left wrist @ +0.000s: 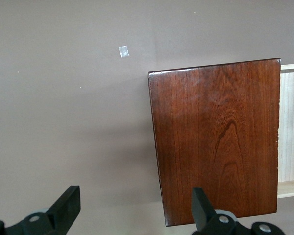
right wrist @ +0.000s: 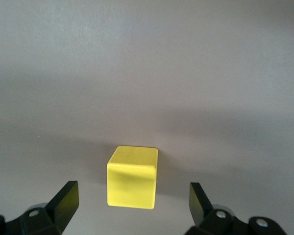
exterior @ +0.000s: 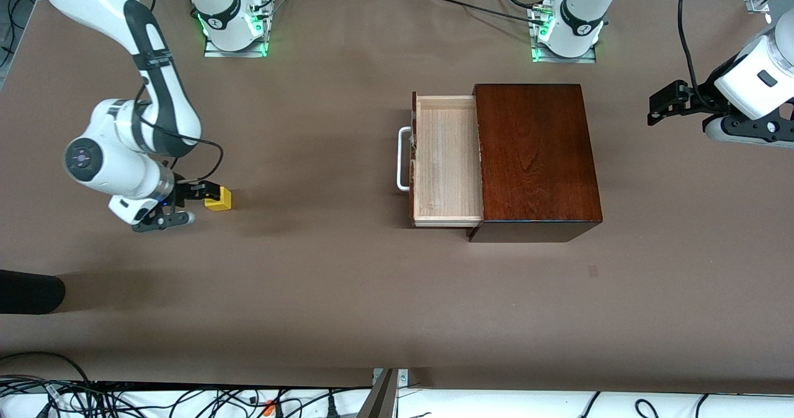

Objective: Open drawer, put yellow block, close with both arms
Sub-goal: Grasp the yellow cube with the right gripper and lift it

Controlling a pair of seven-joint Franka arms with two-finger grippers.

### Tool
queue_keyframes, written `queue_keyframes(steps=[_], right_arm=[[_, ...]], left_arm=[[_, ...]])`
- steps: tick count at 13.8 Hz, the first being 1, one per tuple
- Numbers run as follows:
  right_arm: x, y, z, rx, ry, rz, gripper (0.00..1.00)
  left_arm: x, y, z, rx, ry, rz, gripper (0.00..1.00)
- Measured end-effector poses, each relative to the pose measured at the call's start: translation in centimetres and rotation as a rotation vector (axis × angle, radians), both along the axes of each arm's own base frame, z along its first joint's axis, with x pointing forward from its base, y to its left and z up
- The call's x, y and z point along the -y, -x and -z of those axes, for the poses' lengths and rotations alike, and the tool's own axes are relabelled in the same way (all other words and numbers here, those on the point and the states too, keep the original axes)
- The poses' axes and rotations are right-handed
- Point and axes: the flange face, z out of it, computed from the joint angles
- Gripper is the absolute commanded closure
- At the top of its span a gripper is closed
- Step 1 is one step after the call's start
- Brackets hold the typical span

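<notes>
Right pincer (exterior: 197, 202) sits low at the right arm's end of the worktop (exterior: 310, 281), its two black fingers spread wide with the yellow block (exterior: 219, 198) just in front of their tips. In the right wrist view the fingers (right wrist: 66, 200) stand well apart on either side of the block (right wrist: 132, 183), touching neither face. The block is a small, bright yellow cube with smooth matte faces and crisp edges, resting flat on the worktop.

Left pincer (exterior: 662, 105) hangs in the air over the left arm's end of the worktop, well clear of the box; its black fingers (left wrist: 68, 205) are also parted and hold nothing.

A glossy dark mahogany box (exterior: 536, 157), rectangular with visible wood grain and sharp corners, stands in the middle of the worktop. Its drawer (exterior: 446, 160) is pulled out toward the right arm's end. The drawer is a shallow tray of pale, unfinished wood with a white U-shaped bar handle (exterior: 403, 159) on its front.

The worktop is covered in a plain, matte brown sheet. A wide stretch of bare surface separates the block from the drawer. A small pale mark (left wrist: 123, 51) lies on the sheet near the box. No writing can be read anywhere. Cables (exterior: 124, 399) run along the worktop's edge nearest the front camera.
</notes>
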Motion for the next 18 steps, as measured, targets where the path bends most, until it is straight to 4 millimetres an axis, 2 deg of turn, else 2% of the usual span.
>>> queue_keyframes(steps=[4, 7, 10, 11, 13, 14, 15, 18], right_arm=[[-0.6, 1.6, 2.1, 0.012, 0.005, -0.009, 0.01], [-0.5, 2.4, 3.1, 0.011, 0.008, -0.016, 0.09], [-0.4, 2.6, 3.9, 0.008, 0.012, -0.027, 0.24], [-0.4, 2.6, 4.4, 0.009, 0.015, -0.027, 0.33], [-0.3, 2.7, 5.1, 0.005, 0.02, -0.027, 0.6], [-0.3, 2.7, 5.2, 0.005, 0.02, -0.027, 0.69], [-0.3, 2.6, 5.1, 0.008, 0.02, -0.027, 0.73], [-0.5, 1.8, 4.2, 0.033, 0.018, -0.035, 0.74]], left_arm=[[0.0, 0.0, 0.0, 0.0, 0.001, 0.006, 0.0], [0.0, 0.0, 0.0, 0.002, -0.002, 0.006, 0.0], [0.4, 0.0, 0.0, 0.007, -0.001, 0.015, 0.0], [0.7, 0.0, 0.0, 0.008, -0.001, 0.019, 0.0], [0.9, 0.0, -0.1, 0.01, -0.001, 0.023, 0.0], [0.8, -0.1, -0.1, 0.013, -0.001, 0.022, 0.0], [0.8, -0.1, -0.3, 0.018, 0.0, 0.021, 0.0], [0.8, 0.0, -0.8, 0.028, 0.0, 0.021, 0.0]])
